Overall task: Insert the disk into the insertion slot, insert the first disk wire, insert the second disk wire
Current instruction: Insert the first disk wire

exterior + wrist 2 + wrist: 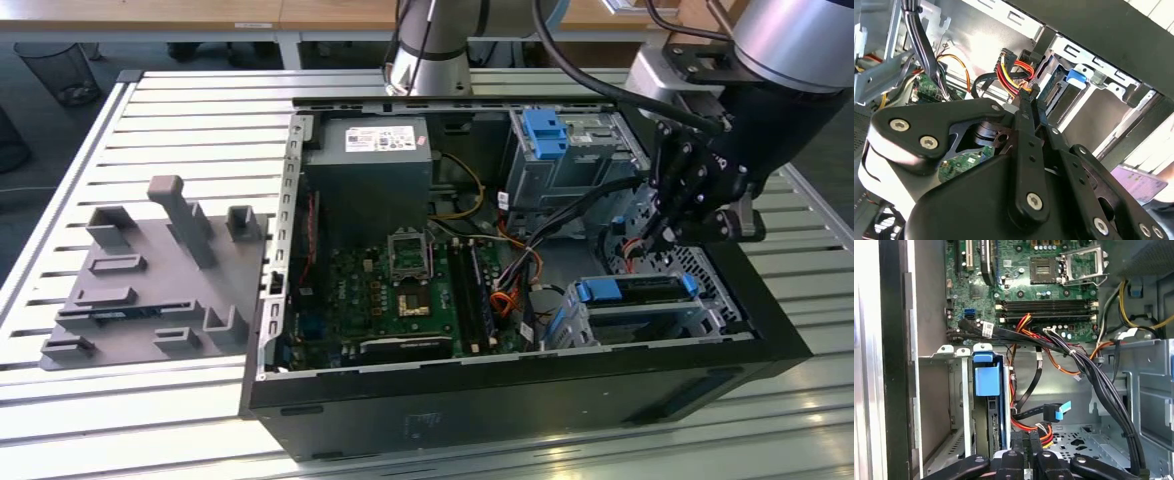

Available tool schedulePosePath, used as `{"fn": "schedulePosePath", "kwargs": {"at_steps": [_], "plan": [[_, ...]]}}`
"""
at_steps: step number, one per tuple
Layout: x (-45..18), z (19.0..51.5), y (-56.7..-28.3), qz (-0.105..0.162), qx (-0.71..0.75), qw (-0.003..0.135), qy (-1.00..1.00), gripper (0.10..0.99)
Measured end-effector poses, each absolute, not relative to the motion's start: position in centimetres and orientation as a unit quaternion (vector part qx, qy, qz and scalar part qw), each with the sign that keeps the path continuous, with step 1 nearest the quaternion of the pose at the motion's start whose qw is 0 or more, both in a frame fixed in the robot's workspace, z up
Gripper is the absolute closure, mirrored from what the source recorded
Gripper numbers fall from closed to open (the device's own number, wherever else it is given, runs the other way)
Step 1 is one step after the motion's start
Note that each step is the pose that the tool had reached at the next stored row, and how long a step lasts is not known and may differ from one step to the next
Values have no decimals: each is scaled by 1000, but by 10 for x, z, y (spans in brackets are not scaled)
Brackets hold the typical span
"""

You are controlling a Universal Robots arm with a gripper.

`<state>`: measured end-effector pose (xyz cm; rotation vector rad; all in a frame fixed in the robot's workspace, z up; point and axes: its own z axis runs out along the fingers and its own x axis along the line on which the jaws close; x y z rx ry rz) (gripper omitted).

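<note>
The disk [635,291], in its bright blue carrier [987,375], sits inside the insertion slot [650,322], a perforated silver cage [954,390] at the case's front corner on the exterior view's right. My gripper [674,235] hangs just behind the cage, its black fingers [1029,125] pressed together. They are shut on the plug of a disk wire [1016,75] with red, yellow and black strands, held close to the disk's rear edge [1054,87]. A second wire, black with a blue plug [1056,412], hangs loose beside the disk.
The open black computer case [534,400] lies on a slatted metal table. Inside are the green motherboard [400,280], a power supply [367,165], a taller grey bay with a blue bracket [547,135] and a thick black wire bundle [1094,380]. A grey peg fixture [147,280] lies at the exterior view's left.
</note>
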<state>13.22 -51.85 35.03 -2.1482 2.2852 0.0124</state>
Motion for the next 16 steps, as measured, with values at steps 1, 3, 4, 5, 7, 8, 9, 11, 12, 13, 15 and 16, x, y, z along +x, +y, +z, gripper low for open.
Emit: {"fn": "schedulePosePath", "kwargs": {"at_steps": [1,3,4,5,7,8,9,11,12,13,15,16], "plan": [[132,350,-519,4,-686,3,727,918],[132,350,-519,4,-687,3,726,918],[132,350,-519,4,-688,3,726,918],[132,350,-519,4,-688,3,726,918],[132,350,-519,4,-688,3,726,918],[132,350,-520,5,-688,3,725,918],[132,350,-520,5,-688,4,725,918],[132,350,-520,6,-688,4,725,918],[132,350,-520,6,-688,4,725,918],[132,350,-520,6,-688,4,725,918],[131,349,-521,7,-689,5,725,918],[131,349,-521,7,-689,5,725,918]]}}
